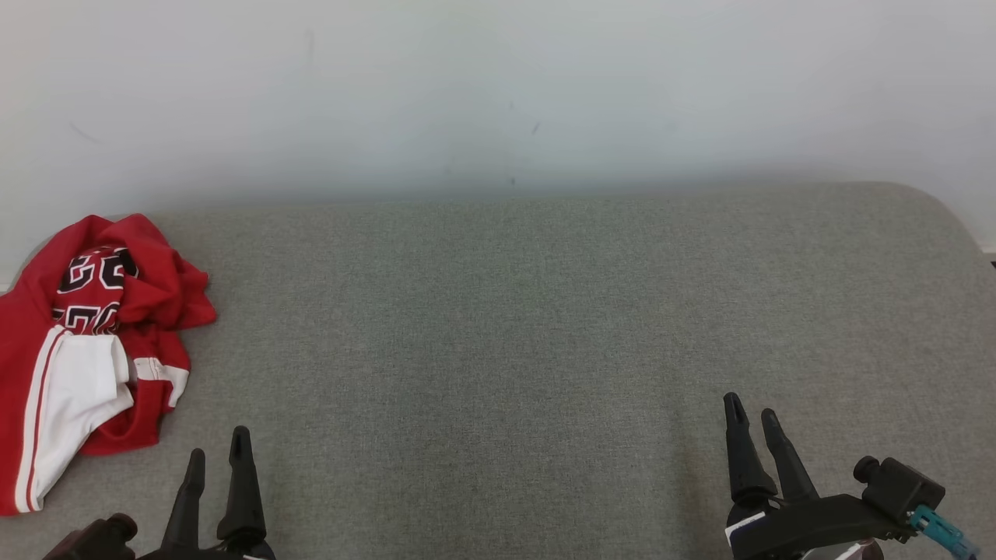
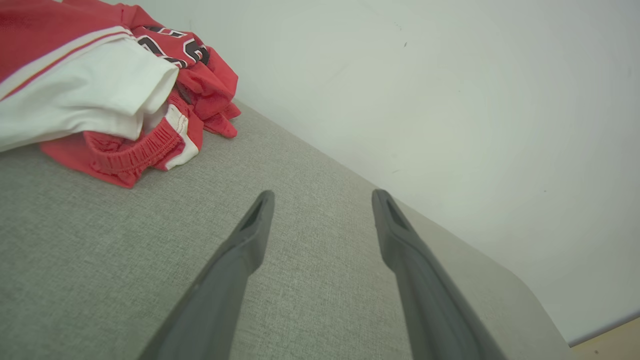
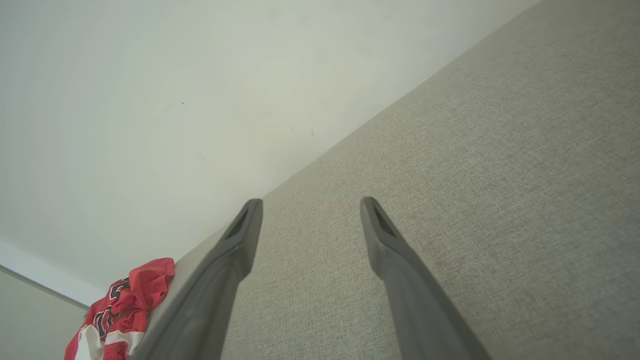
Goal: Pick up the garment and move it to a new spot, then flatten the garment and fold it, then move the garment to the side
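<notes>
Red-and-white garment [image 1: 93,342] lies crumpled on woven grey cushion [image 1: 498,350]; left hand [image 1: 217,443], right hand [image 1: 750,408] gape empty.

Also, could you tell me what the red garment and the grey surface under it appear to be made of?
The garment looks like a thin, matte synthetic sports knit, possibly mesh: it crumples softly and has a gathered elastic band and printed numerals. The grey surface looks like coarse woven upholstery cloth, matte, with a visible weave grain.
</notes>
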